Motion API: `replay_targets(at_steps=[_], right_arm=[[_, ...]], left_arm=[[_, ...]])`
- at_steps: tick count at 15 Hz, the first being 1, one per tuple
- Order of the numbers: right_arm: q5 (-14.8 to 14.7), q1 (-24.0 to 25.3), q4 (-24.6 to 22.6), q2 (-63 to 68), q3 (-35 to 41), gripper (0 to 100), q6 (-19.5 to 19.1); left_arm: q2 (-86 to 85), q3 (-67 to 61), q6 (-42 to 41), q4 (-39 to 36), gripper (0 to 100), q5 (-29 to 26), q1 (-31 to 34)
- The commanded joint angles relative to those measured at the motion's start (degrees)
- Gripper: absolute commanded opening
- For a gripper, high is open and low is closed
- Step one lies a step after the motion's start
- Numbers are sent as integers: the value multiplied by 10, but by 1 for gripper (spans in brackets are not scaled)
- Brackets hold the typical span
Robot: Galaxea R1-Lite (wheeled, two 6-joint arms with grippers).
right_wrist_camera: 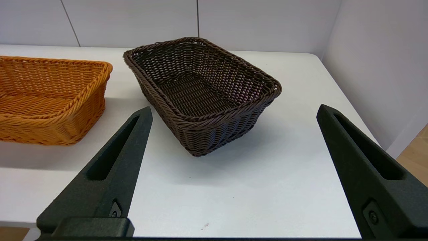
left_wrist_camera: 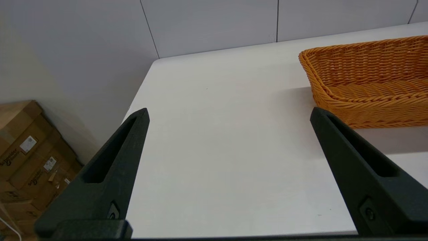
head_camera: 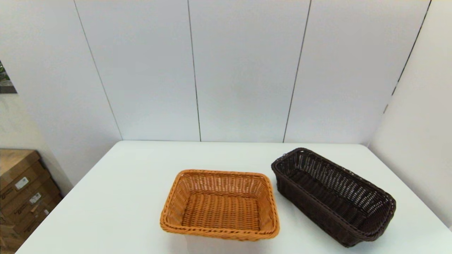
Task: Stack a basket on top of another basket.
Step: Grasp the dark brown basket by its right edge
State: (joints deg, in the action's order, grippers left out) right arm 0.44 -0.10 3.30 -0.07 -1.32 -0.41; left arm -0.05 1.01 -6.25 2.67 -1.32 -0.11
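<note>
The dark brown basket (head_camera: 333, 195) stands on the right half of the white table (head_camera: 116, 197), turned at an angle, and it is empty. The orange-tan basket (head_camera: 220, 204) stands just left of it near the table's front, also empty. A narrow gap separates the two. Neither arm shows in the head view. My right gripper (right_wrist_camera: 234, 112) is open, held back from the table's near edge and facing the dark basket (right_wrist_camera: 200, 90). My left gripper (left_wrist_camera: 229, 112) is open over the table's left part, with the orange-tan basket (left_wrist_camera: 367, 80) off to one side.
White wall panels close off the table's back and right side. Cardboard boxes (head_camera: 21, 190) are stacked on the floor beyond the table's left edge. Bare tabletop lies left of the orange-tan basket.
</note>
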Motion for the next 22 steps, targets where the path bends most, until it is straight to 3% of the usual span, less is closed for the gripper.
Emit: replay_targets(at_steps=[1,22], right_arm=[[0,0,0,1,0,100,0],[-3,0,-7,1,2,100,5]], left_arm=[[0,-1,4,-1,100,0,-1],[0,-2,5,-1,100,0,0]])
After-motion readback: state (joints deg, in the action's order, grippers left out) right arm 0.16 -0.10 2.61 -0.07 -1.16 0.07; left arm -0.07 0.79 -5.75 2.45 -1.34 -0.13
